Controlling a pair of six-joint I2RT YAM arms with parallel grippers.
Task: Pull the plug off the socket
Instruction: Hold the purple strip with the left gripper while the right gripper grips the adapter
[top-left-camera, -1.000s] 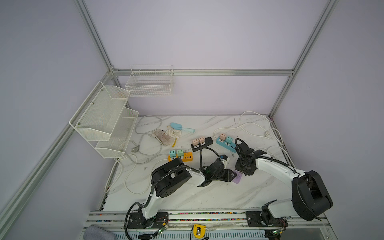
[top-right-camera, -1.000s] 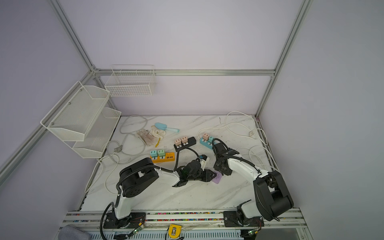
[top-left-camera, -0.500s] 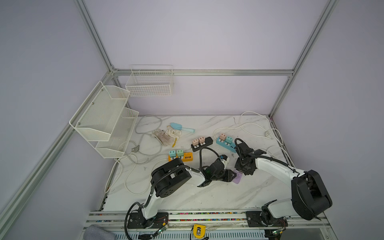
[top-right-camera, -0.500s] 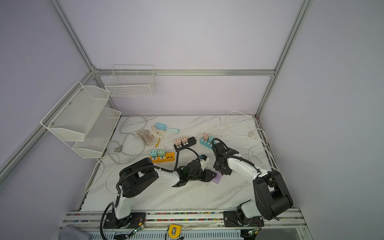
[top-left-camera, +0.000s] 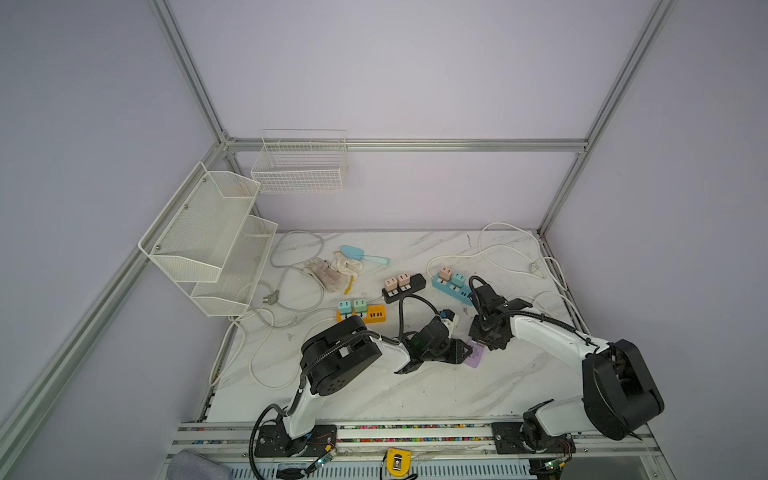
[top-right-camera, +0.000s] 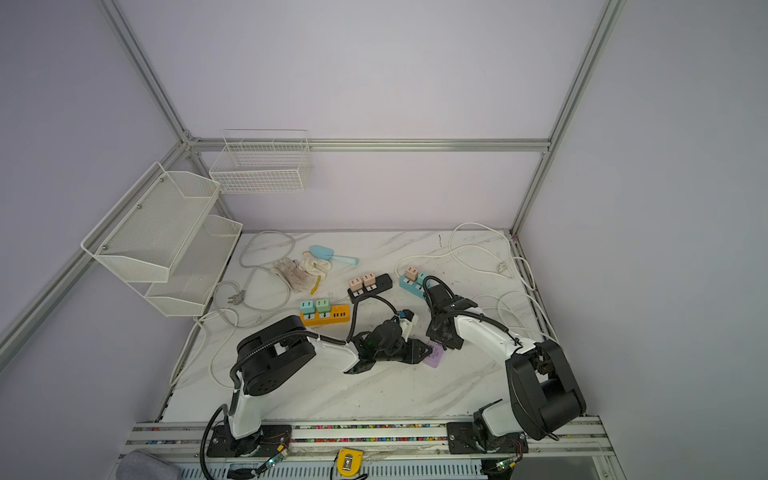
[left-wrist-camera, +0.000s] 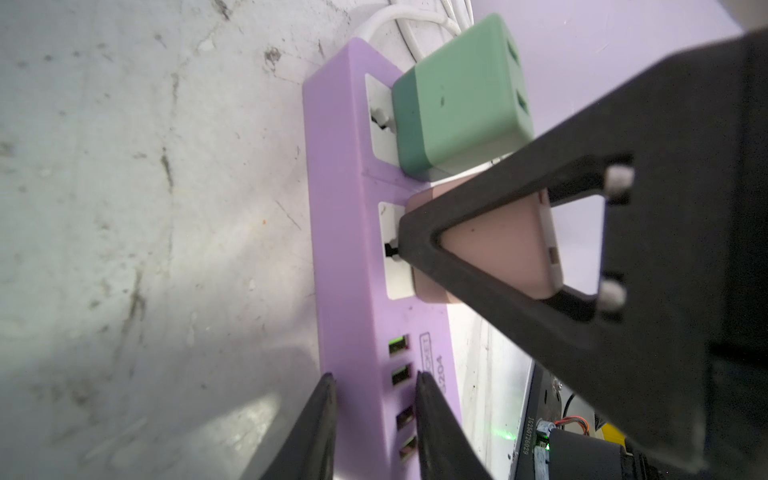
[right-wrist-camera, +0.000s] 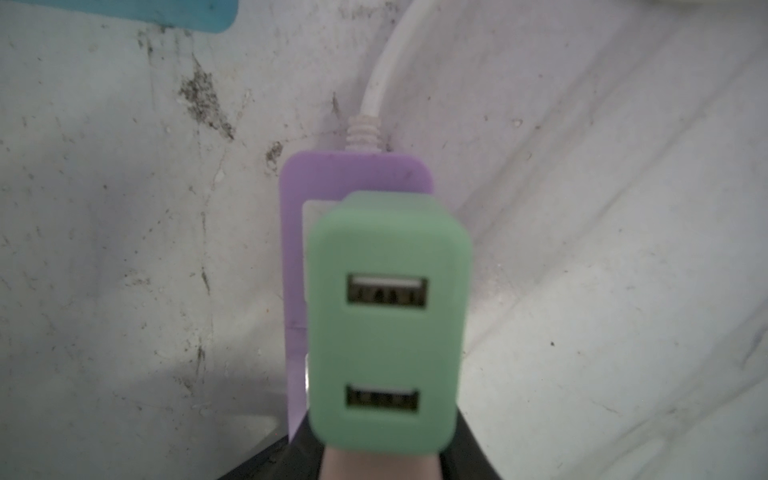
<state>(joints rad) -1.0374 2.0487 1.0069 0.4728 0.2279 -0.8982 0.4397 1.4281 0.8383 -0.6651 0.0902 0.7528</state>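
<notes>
The pink plug (left-wrist-camera: 490, 253) sits in the purple power strip (left-wrist-camera: 345, 249), just beside a green plug (left-wrist-camera: 461, 95), near the front middle of the table (top-left-camera: 374, 390). Your right gripper (right-wrist-camera: 378, 461) is pinching the pink plug. Your left gripper (left-wrist-camera: 374, 390) clamps the strip's USB end.

Both top views look from high above the front rail (top-left-camera: 415, 432), facing down and back across the whole marble table (top-left-camera: 415, 395) from afar, and they share nearly all of it. Your left wrist camera sits low and very close beside the purple power strip (left-wrist-camera: 345, 249), looking along it. Your right wrist camera looks squarely onto the green plug (right-wrist-camera: 386, 324), closer still. Both wrist views share that plug, the strip and the pink plug (left-wrist-camera: 498, 249).
</notes>
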